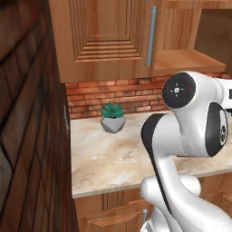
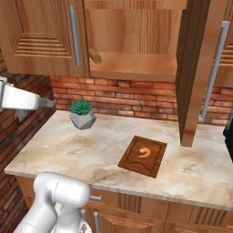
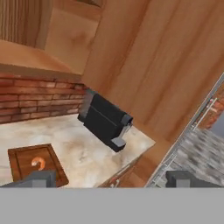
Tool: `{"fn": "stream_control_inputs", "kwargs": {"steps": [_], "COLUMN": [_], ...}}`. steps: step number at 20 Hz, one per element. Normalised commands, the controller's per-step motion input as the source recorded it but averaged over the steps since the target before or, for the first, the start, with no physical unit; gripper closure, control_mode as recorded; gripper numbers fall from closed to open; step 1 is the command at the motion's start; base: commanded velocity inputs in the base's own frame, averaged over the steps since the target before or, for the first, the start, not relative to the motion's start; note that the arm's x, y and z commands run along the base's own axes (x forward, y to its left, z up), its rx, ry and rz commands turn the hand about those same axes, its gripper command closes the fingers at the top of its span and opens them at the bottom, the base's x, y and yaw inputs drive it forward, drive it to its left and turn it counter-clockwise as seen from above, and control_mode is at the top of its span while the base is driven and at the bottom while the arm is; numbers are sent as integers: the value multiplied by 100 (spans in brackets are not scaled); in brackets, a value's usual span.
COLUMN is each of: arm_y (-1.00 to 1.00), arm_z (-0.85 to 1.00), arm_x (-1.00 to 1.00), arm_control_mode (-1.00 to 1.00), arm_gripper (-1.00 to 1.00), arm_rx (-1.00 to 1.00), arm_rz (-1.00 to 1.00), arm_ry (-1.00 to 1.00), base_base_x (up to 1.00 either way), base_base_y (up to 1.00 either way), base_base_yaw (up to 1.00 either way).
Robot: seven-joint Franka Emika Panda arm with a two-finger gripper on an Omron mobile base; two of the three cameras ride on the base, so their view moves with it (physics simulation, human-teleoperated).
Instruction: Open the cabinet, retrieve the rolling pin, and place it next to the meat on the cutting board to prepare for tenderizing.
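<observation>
Rolling pin [image 2: 95, 56] is lying on the plank shelf of the open cabinet [image 2: 136, 41], only its rounded tan end w/ narrow handle poking past the left door, long axis running back into the shelf. Gripper [image 3: 111, 179] is hanging w/ jaws spread wide, nothing between them. Curved orange-pink meat [image 2: 145, 152] is sitting mid cutting board [image 2: 154, 166], a dark reddish grooved rectangle on marbled beige counter [image 2: 59, 145].

Potted succulent [image 2: 82, 113] left of centre on marbled countertop [image 2: 95, 150], before brick backsplash [image 2: 132, 98]; black coffee machine [image 3: 105, 121] at right edge of frame.
</observation>
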Motion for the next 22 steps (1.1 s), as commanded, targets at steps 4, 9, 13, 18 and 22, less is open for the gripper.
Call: {"fn": "stream_control_inputs", "kwargs": {"steps": [4,9,13,18,22], "arm_y": [20,34,29,16,22], "arm_z": [31,20,13,5,3], "arm_x": [0,0,0,25,37], "arm_control_mode": [-100,-100,-100,-100,-100], "arm_gripper": [-100,-100,-100,-100,-100], "arm_rx": [16,15,12,10,-2], "arm_rz": [5,10,12,11,9], "arm_ry": [-22,-18,-16,-11,0], "base_base_x": [0,0,0,0,0], "base_base_y": [0,0,0,0,0], "base_base_yaw": [0,0,0,0,0]}}
